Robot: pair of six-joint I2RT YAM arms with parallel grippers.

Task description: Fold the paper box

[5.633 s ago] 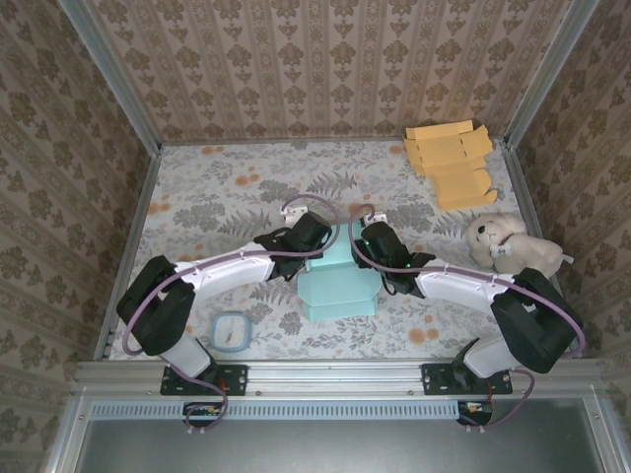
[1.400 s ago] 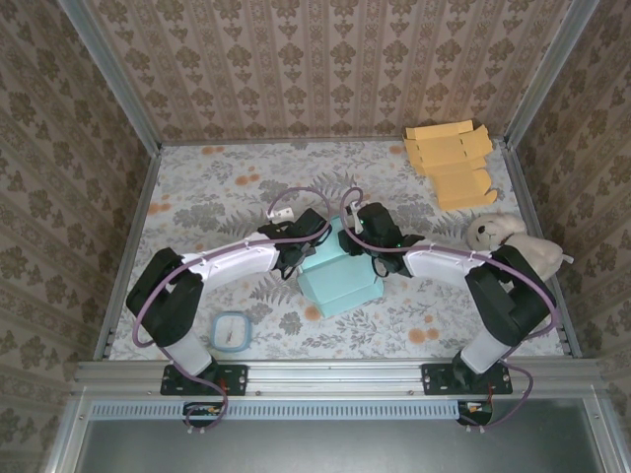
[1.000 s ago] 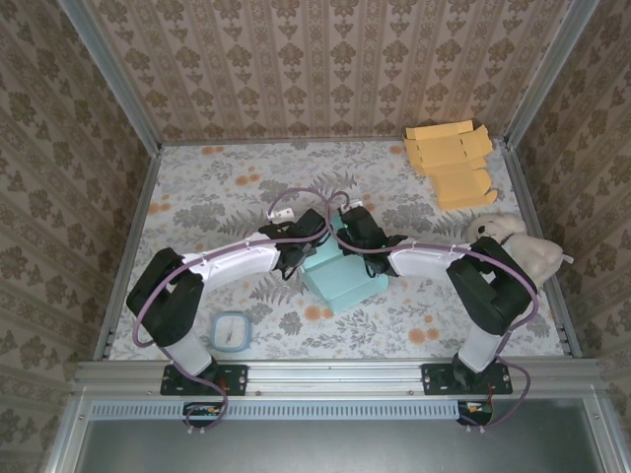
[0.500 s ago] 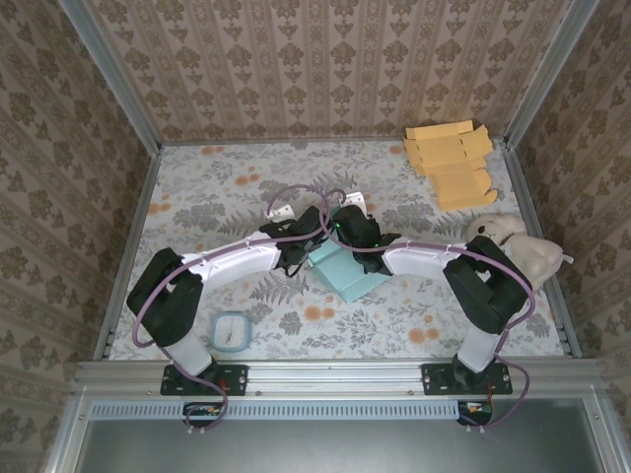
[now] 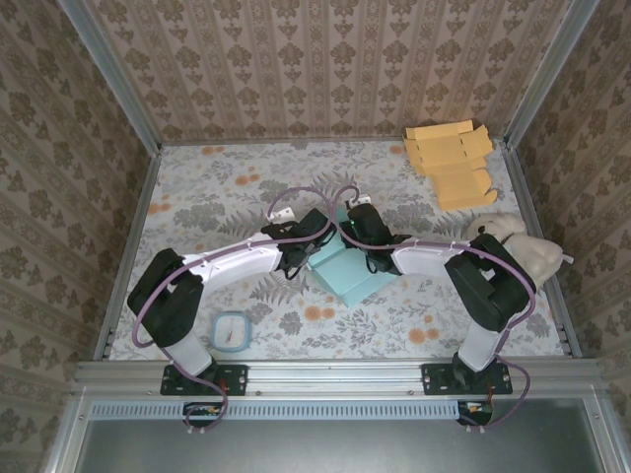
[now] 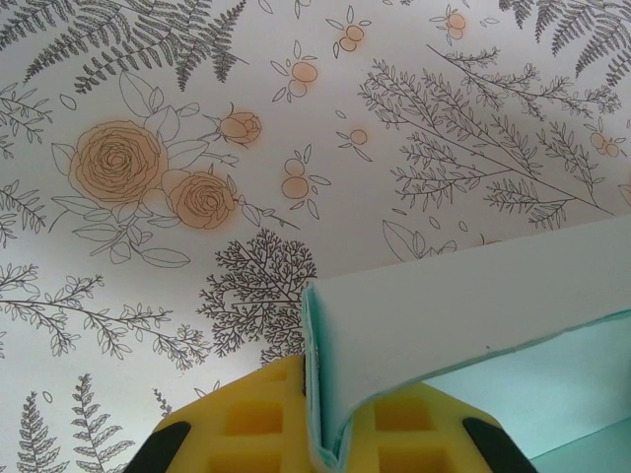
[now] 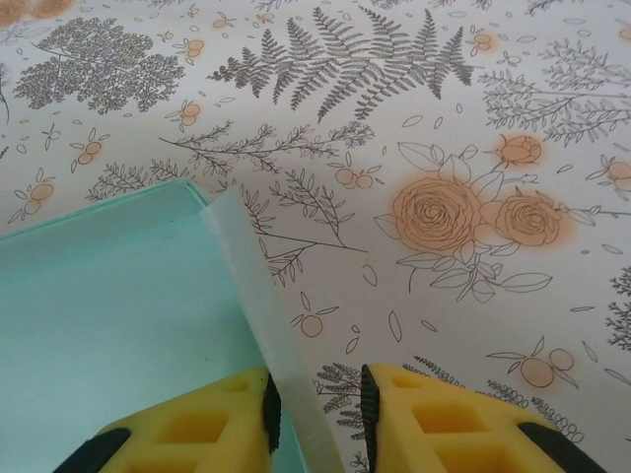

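Observation:
The teal paper box (image 5: 347, 271) lies half folded at the middle of the flowered table, between both arms. My left gripper (image 5: 308, 243) is at its left side. In the left wrist view the yellow fingers (image 6: 246, 419) of the left gripper (image 6: 330, 399) are shut on a doubled-over wall of the box (image 6: 463, 310). My right gripper (image 5: 361, 229) is at the box's far right corner. In the right wrist view the right gripper (image 7: 315, 406) is open. A thin upright box wall (image 7: 251, 286) stands in the gap against the left pad, beside the box floor (image 7: 108, 296).
A stack of flat orange cartons (image 5: 450, 160) lies at the back right corner. A plush dog (image 5: 515, 246) sits by the right wall, close to the right arm. A small clear lid (image 5: 230, 331) rests near the front left. Metal frame walls enclose the table.
The right gripper's jaws have closed slightly, and it has shifted slightly right. The left gripper keeps its hold and has turned a little.

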